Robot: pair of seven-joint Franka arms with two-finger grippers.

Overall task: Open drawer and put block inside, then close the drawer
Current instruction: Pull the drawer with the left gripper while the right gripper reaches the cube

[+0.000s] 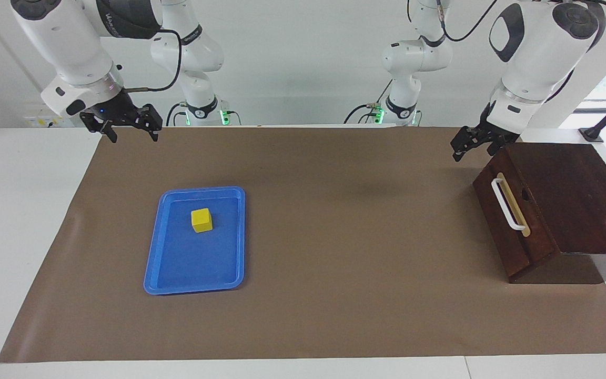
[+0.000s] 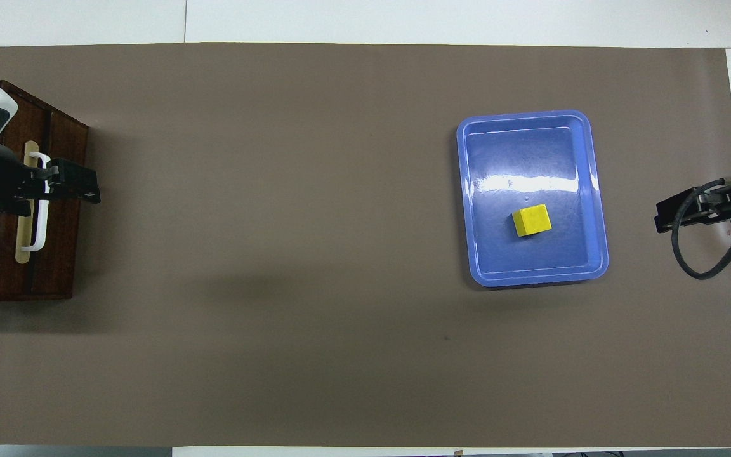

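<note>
So, you've got both arms up off the table w/ nothing held. Left gripper point(image 1: 472, 146) hangs in the air by the corner of the dark wood cabinet point(image 1: 582, 195) at the left arm's end of the table; its forearm slopes down from a bent elbow, wrist tilted so the fingers point down toward the brown mat point(image 1: 334, 237). Fingers spread apart, released, touching nothing; in the overhead view the left gripper point(image 2: 83, 189) overlaps the handle, but the facing view shows it raised clear of it. Drawer point(image 1: 511, 216) is shut, front flush w/ the cabinet, white bar handle point(image 1: 508, 205) on its tan strip. Right gripper point(image 1: 130, 125) hovers over the mat edge at the right arm's end, forearm angled down, fingers pointing down and spread wide, released too; in the overhead view only part of the right gripper point(image 2: 689, 212) and a looped black cable point(image 2: 714, 254) show. Block point(image 1: 201, 220) sits inside the blue tray point(image 1: 177, 281), in the tray half nearer the robots, flat on the tray floor, well apart from both grippers and from the drawer.
</note>
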